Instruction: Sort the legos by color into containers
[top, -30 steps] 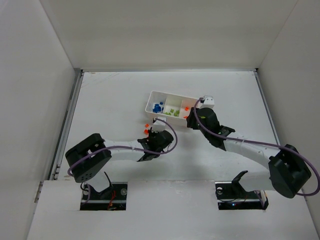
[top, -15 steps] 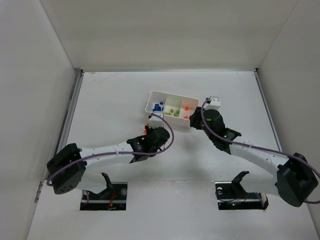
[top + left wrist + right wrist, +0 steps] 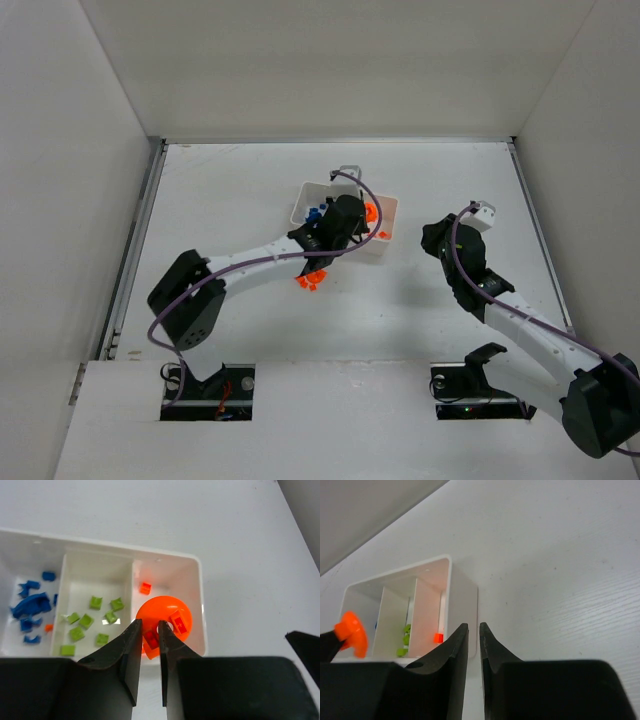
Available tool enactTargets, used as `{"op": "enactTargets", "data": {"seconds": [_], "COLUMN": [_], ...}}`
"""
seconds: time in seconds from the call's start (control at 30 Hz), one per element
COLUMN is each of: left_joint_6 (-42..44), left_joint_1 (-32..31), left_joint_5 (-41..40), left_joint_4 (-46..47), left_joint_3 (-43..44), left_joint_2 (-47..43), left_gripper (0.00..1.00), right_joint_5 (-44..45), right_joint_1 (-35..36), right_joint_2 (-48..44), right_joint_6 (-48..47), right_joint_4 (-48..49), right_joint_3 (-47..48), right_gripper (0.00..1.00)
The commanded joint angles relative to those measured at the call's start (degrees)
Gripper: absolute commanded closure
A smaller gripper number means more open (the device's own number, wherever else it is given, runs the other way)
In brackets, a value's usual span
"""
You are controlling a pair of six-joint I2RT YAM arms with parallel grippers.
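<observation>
White walls [image 3: 330, 70] box in a white worktop [image 3: 230, 200], and the white three-compartment tray [image 3: 100, 565] sits near its middle, slightly skewed.

The left arm reaches forward over the tray. In its wrist view, the left gripper [image 3: 149, 626] hangs over the right-hand compartment. Its fingers are drawn close and pinch the near edge of the large orange piece [image 3: 167, 610], a round part with a hole in it. The right wrist view shows the same piece held up in the air above the tray, not resting on the floor of the compartment. Below and beyond it, a small orange brick [image 3: 145, 587] lies near the back wall of that compartment, and more orange shows through the hole.

The middle compartment holds the green bricks [image 3: 95, 602], scattered flat. The left one holds the blue bricks [image 3: 30, 605], among them a larger curved blue part, and one stray orange bit [image 3: 48, 627] lies with them.

On the worktop just in front of the tray and under the left arm, a small cluster of loose orange bricks [image 3: 312, 280] lies unsorted.

The right gripper [image 3: 474, 627] is off to the right of the tray and clear of it, above bare worktop. Its fingers are brought together to a thin slit with nothing between them. They point toward the tray's right end.
</observation>
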Motion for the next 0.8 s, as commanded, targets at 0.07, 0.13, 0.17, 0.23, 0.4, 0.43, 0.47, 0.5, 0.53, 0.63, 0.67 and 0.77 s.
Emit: {"op": "enactTargets", "data": {"seconds": [0.07,0.13,0.17,0.23,0.4,0.43,0.47,0.5,0.53,0.63,0.67,0.77], "left_joint_6": [2.35,2.79,2.62,2.62,2.53,2.53,2.79,3.05,3.14,2.62,2.18,0.34], "left_joint_1": [1.82,1.91,2.08,2.35,2.88,2.96,2.96,2.96,3.14,4.01,4.37,5.51], "left_joint_5": [6.94,6.59,6.24,6.15,6.41,6.59,6.5,6.24,6.15,6.15,6.15,4.58], "left_joint_4": [2.09,1.74,1.47,0.77,0.77,0.86,0.86,0.94,1.29,2.78,3.05,3.14], "left_joint_3": [12.81,15.55,16.51,18.27,18.02,17.41,16.62,15.22,12.68,4.87,1.44,-9.37], "left_joint_2": [11.7,14.69,15.75,17.24,16.12,15.15,13.92,12.34,9.98,3.91,1.46,-6.36], "left_gripper": [0.9,0.89,0.88,0.81,0.67,0.66,0.66,0.66,0.67,0.68,0.69,0.7], "right_joint_5": [0.5,0.41,0.5,0.76,0.85,0.94,1.03,0.59,-0.37,-3.8,-4.94,-9.76], "right_joint_1": [0.06,0.06,0.06,0.06,1.45,2.16,2.69,3.39,4.96,10.67,12.87,18.93], "right_joint_2": [-1.76,-2.37,-2.9,-3.52,-2.03,-1.68,-1.15,-0.63,0.25,4.02,5.95,12.63], "right_joint_6": [1.86,1.51,1.33,1.16,-1.04,-1.39,-1.83,-2.44,-4.01,-9.2,-10.61,-13.6], "right_joint_4": [3.23,3.15,3.15,3.5,3.76,4.11,4.72,5.34,5.95,6.75,6.92,6.23], "right_joint_3": [-0.25,-0.25,-0.43,-0.69,0.19,0.28,0.36,0.54,1.15,3.78,4.92,8.96], "right_gripper": [0.76,0.74,0.73,0.72,0.7,0.7,0.7,0.7,0.71,0.76,0.78,0.84]}}
